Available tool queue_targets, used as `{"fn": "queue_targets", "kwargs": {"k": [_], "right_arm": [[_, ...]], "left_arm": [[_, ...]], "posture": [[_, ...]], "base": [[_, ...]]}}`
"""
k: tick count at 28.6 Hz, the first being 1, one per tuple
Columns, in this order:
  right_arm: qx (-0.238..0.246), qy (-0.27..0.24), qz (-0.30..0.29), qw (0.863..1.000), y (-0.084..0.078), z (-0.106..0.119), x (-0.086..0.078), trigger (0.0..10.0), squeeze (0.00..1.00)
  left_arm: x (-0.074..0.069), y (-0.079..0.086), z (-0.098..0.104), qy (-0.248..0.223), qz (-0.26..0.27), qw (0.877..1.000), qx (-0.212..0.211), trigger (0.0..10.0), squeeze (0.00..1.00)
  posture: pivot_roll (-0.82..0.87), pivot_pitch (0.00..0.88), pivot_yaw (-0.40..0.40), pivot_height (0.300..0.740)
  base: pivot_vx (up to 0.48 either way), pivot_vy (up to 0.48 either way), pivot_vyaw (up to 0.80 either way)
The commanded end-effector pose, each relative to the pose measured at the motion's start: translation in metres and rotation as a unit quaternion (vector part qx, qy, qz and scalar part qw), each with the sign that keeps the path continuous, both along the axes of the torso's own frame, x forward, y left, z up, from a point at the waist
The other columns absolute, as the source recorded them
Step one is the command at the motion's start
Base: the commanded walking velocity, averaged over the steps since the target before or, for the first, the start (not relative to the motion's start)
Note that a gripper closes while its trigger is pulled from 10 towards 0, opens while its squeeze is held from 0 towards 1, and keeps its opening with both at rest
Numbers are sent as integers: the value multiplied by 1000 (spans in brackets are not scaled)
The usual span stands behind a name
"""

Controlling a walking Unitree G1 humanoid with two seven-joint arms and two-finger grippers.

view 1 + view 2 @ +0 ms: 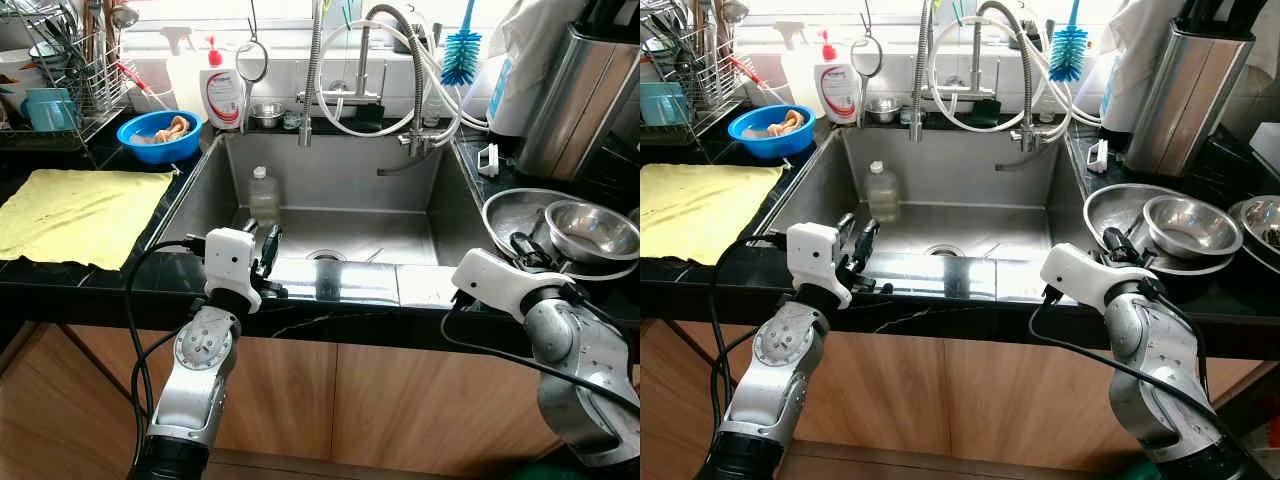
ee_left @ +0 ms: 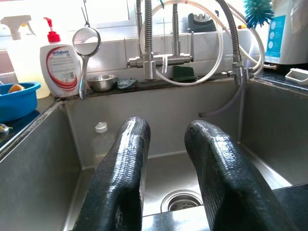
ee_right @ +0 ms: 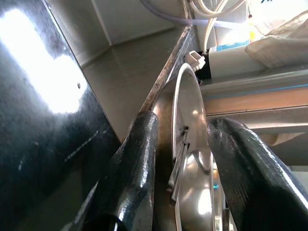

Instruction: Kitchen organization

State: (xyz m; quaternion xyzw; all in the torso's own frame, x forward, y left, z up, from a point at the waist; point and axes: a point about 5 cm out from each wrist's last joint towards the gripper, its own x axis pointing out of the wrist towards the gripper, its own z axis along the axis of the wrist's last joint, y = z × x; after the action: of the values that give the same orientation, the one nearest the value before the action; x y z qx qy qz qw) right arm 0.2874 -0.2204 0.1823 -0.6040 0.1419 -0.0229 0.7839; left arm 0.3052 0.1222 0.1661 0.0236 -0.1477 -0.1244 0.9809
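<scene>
A flat yellow cloth (image 1: pixel 80 213) lies on the black counter (image 1: pixel 90 278). The left gripper (image 1: pixel 262 252) hovers at the front rim of the deep steel sink (image 1: pixel 190 205), fingers parted and empty. The right gripper (image 3: pixel 179 168), open, straddles the thin rim of the wide steel bowl (image 1: pixel 512 207) beside the sink.

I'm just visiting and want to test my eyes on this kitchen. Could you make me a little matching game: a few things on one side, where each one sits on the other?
Things:
1. clear bottle
2. blue bowl
3. yellow cloth
4. steel bowls

Places:
A. flat on the counter left of the sink
B. stacked on the counter right of the sink
C. standing inside the sink
D. at the sink's back left corner, beside the soap bottle

Pairs: 1-C, 2-D, 3-A, 4-B
</scene>
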Motion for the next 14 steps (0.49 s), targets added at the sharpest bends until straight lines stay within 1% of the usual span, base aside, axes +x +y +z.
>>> {"fn": "queue_targets", "kwargs": {"k": [1, 3, 5, 6, 7, 8, 9, 10, 12, 14], "right_arm": [[5, -20, 0, 1000, 1, 9, 0, 10000, 0], [6, -20, 0, 1000, 2, 8, 0, 10000, 0], [11, -19, 2, 1000, 3, 8, 1, 7922, 0], [15, -17, 5, 1000, 4, 7, 1, 3020, 0], [15, -16, 6, 1000, 5, 7, 1, 2353, 0], [15, -16, 6, 1000, 5, 7, 1, 2353, 0], [16, -16, 6, 1000, 6, 7, 1, 784, 0], [16, -16, 6, 1000, 6, 7, 1, 0, 0], [26, -13, 9, 1000, 8, 5, 1, 0, 0], [23, -9, 11, 1000, 8, 3, 1, 0, 0]], "left_arm": [[0, 0, -1, 2, -2, 1000, -2, 10000, 0], [0, 0, -1, 2, -2, 1000, -2, 10000, 0], [0, 0, -2, 2, -2, 1000, -3, 10000, 0], [0, 0, -2, 3, -2, 1000, -2, 10000, 0], [0, 0, -2, 3, -1, 1000, -3, 10000, 0], [0, 0, -2, 3, -1, 1000, -3, 10000, 0], [0, 0, -2, 3, -1, 1000, -3, 10000, 0], [0, 0, -2, 3, -1, 1000, -3, 10000, 0], [0, 1, -2, 4, -1, 1000, -2, 10000, 0], [0, 1, -3, 5, -1, 1000, -3, 10000, 0]], "posture": [[-110, 3, 44, 740], [-110, 3, 44, 740], [-111, 4, 44, 740], [-112, 4, 44, 740], [-112, 4, 44, 740], [-112, 4, 44, 740], [-112, 4, 44, 740], [-112, 4, 44, 740], [-112, 4, 44, 740], [-112, 4, 44, 740]], "base": [[0, 0, 0], [0, 0, 0], [0, 0, 0], [0, 0, 0], [0, 0, 0], [0, 0, 0], [0, 0, 0], [0, 0, 0], [0, 0, 0], [0, 0, 0]]}}
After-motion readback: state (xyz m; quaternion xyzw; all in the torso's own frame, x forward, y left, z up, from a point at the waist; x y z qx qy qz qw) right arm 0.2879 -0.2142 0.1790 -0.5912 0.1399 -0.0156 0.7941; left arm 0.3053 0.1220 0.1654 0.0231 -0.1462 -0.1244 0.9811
